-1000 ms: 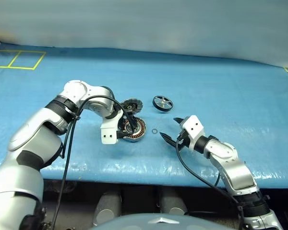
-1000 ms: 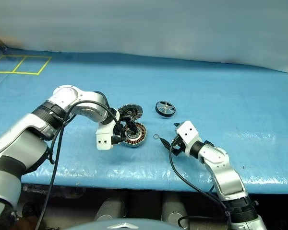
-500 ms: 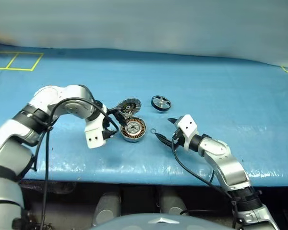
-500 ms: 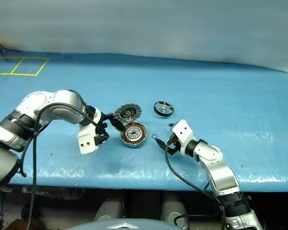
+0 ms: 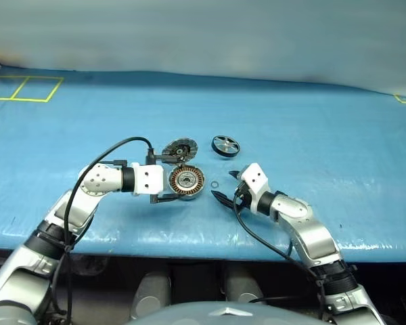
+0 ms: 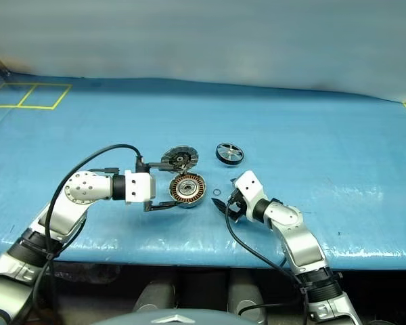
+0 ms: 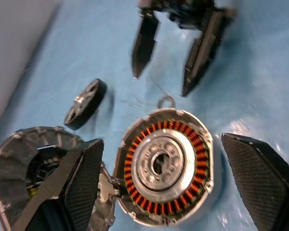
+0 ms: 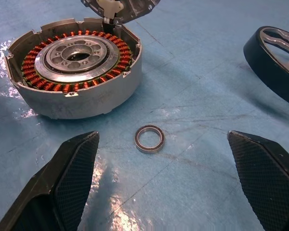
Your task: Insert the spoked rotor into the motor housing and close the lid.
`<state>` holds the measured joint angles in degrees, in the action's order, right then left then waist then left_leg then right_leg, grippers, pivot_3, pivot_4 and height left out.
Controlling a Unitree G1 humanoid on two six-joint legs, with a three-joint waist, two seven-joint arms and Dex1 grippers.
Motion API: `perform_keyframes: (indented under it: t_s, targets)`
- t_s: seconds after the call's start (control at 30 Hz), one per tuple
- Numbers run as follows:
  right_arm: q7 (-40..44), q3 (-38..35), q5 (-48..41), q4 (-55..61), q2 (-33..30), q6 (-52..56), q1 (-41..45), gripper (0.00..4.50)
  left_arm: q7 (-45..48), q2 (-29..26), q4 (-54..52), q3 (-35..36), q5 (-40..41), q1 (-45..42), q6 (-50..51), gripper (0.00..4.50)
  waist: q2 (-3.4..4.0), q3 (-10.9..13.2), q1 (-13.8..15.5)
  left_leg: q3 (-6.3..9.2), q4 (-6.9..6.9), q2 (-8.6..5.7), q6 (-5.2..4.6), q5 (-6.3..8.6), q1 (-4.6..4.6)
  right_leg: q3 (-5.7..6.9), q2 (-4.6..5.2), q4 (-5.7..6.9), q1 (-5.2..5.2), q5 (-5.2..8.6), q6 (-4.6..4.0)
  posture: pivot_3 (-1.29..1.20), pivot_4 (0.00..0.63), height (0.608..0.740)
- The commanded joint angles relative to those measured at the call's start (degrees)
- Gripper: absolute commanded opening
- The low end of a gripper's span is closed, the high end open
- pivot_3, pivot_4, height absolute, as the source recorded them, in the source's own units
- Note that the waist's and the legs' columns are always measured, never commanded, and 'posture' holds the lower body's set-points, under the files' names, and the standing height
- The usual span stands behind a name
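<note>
Both arms are built of rounded silver-grey shells joined by black bands at the joints. Each ends in a white, boxy wrist block carrying a pincer: the left pincer (image 5: 170,178) and the right pincer (image 5: 224,187) each have two black, tapering fingers (image 8: 72,187) with finely cross-hatched inner pads. A thin black cable loops loosely along each arm to the wrist block.
</note>
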<state>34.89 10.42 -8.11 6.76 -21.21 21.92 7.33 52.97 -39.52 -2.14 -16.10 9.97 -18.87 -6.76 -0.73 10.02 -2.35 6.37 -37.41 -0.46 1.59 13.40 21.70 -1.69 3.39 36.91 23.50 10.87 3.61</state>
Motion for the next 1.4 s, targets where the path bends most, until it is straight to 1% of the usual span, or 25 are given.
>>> perform_keyframes:
  t_s: [0.03,0.1,0.2,0.33,0.4,0.57,0.67,0.87,0.9,0.93,0.97,1.0,1.17,1.4]
  targets:
    - [-0.92,-0.44,-0.56,1.12,1.17,0.42,0.4,4.5,-2.2,2.44,-1.69,5.96,5.07,3.9,1.14,4.24,0.01,0.0,-0.2,-0.02,0.02,0.0,0.0,0.0,-0.01,-0.01,0.0,-0.01,0.0,0.0,0.0,0.0,0.15,0.74]
    - [-1.44,-0.57,-0.72,0.61,2.05,0.85,0.76,4.5,-1.68,3.57,-1.66,7.7,6.7,6.36,0.64,4.24,0.01,0.0,-0.19,-0.02,0.07,0.01,0.0,0.0,-0.02,-0.01,0.0,-0.02,0.02,0.01,-0.03,0.0,0.15,0.74]
    - [-1.87,-0.09,-0.48,-0.63,3.23,1.54,1.6,4.5,-2.44,5.06,-2.69,9.5,8.89,10.11,2.81,4.24,0.01,-0.01,0.0,-0.03,0.1,0.0,0.01,0.0,-0.01,-0.01,0.01,-0.05,0.02,0.03,-0.05,0.0,0.15,0.74]
    - [-2.89,0.53,0.29,-2.23,4.49,2.95,2.66,4.5,-2.66,6.96,-2.58,10.58,9.65,14.33,2.68,4.24,0.01,-0.01,0.13,-0.06,0.1,0.0,0.01,0.0,-0.01,-0.02,0.02,-0.09,0.01,0.03,-0.05,0.0,0.15,0.74]
    - [-3.57,0.59,0.73,-2.93,4.73,3.56,3.1,4.5,-3.18,8.25,-1.78,11.19,9.59,15.57,1.22,4.24,0.0,-0.01,0.24,-0.05,0.1,0.0,0.01,0.0,-0.01,-0.02,0.02,-0.09,0.01,0.03,-0.05,0.0,0.15,0.74]
    - [-4.9,1.2,2.16,-3.93,5.04,5.34,3.69,4.5,-7.01,13.41,1.93,14.16,8.52,16.74,-3.8,4.24,0.0,-0.03,0.29,-0.05,0.1,0.0,0.02,0.0,-0.01,-0.01,0.02,-0.09,0.02,0.03,-0.06,0.0,0.15,0.74]
    - [-6.51,1.26,3.33,-4.22,4.96,6.82,3.64,3.91,-8.46,15.15,2.91,15.0,7.93,17.46,-5.09,4.26,0.0,-0.05,0.23,-0.06,0.12,0.0,0.02,0.0,-0.02,-0.01,0.02,-0.1,0.02,0.03,-0.06,0.0,0.15,0.74]
    - [-6.22,2.08,4.26,-3.11,3.79,7.59,2.74,1.85,-7.59,15.73,1.81,16.19,10.6,19.45,-3.33,4.26,-0.03,-0.07,0.27,-0.06,0.14,0.0,0.02,0.01,-0.01,-0.01,0.03,-0.13,0.01,0.04,-0.06,0.0,0.15,0.74]
    - [-6.21,2.14,4.19,-2.96,3.79,7.77,2.66,1.58,-6.98,15.49,1.73,16.15,10.76,19.64,-3.11,4.26,-0.03,-0.07,0.26,-0.06,0.14,0.0,0.03,0.01,-0.01,-0.01,0.04,-0.13,0.01,0.04,-0.06,0.0,0.15,0.74]
    - [-6.18,2.19,4.09,-2.82,3.8,7.98,2.6,1.2,-6.37,15.31,1.66,16.08,11.02,19.77,-2.7,4.26,-0.03,-0.07,0.27,-0.06,0.14,0.0,0.03,0.01,-0.01,-0.02,0.04,-0.13,0.01,0.04,-0.06,0.0,0.15,0.74]
    - [-6.16,2.21,4.01,-2.73,3.8,8.14,2.57,0.89,-5.94,15.24,1.61,16.06,11.15,19.83,-2.43,4.26,-0.04,-0.07,0.26,-0.06,0.14,0.0,0.03,0.01,-0.01,-0.01,0.04,-0.13,0.01,0.05,-0.06,0.0,0.15,0.74]
    - [-6.17,2.26,3.99,-2.67,3.78,8.22,2.55,0.7,-5.62,15.2,1.57,16.05,11.14,19.88,-2.3,4.26,-0.04,-0.07,0.26,-0.07,0.14,0.0,0.03,0.01,-0.01,-0.01,0.04,-0.14,0.01,0.05,-0.06,0.0,0.15,0.74]
    - [-6.15,1.66,3.32,-0.78,3.9,7.9,2.79,0.7,-4.04,15.1,1.33,15.83,11.41,20.51,-2.06,4.26,-0.04,-0.07,0.26,-0.07,0.18,0.0,0.04,0.02,0.0,-0.01,0.05,-0.18,0.04,0.05,-0.07,0.0,0.15,0.74]
    - [-2.05,2.84,1.84,6.79,2.03,8.81,5.56,0.7,-3.16,15.89,1.24,14.95,9.94,22.01,-3.96,4.26,-0.02,-0.05,0.21,-0.1,0.38,0.01,0.04,0.02,0.11,0.0,0.07,-0.39,0.18,0.06,-0.07,0.0,0.15,0.74]
